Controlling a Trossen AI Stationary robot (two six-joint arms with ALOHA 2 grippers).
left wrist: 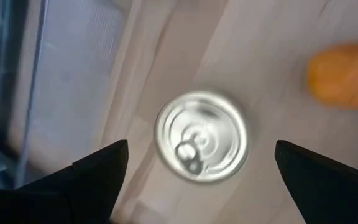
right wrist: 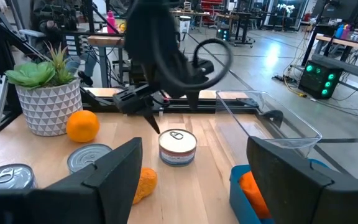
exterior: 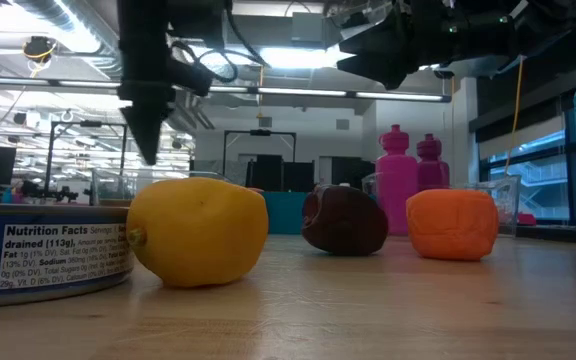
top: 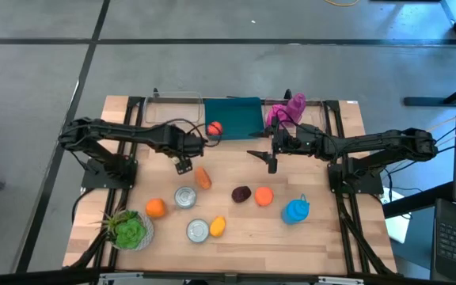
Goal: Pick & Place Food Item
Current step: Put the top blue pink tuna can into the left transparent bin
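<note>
My left gripper (top: pixel 183 165) hangs open over the wooden table (top: pixel 323 237), pointing steeply down. A silver can (left wrist: pixel 202 137) stands upright on the table below it, pull-tab lid up, and shows between the two fingers in the left wrist view; the fingers are well above it. An orange carrot-like piece (top: pixel 203 177) lies just to the right of the can (top: pixel 184 197). My right gripper (top: pixel 271 162) is held level and open above the table's middle, with nothing between its fingers. A teal bin (top: pixel 232 117) at the far edge holds a red-orange fruit (top: pixel 214 128).
On the table lie an orange (top: pixel 155 207), a second can (top: pixel 198 229), a lemon (top: pixel 218 226), a dark plum (top: pixel 241 194), an orange fruit (top: pixel 264 195) and a blue bottle (top: pixel 295 210). A potted plant (top: pixel 129 229) stands near left. A clear box (top: pixel 172 107) and pink bottles (top: pixel 287 107) stand at the far edge.
</note>
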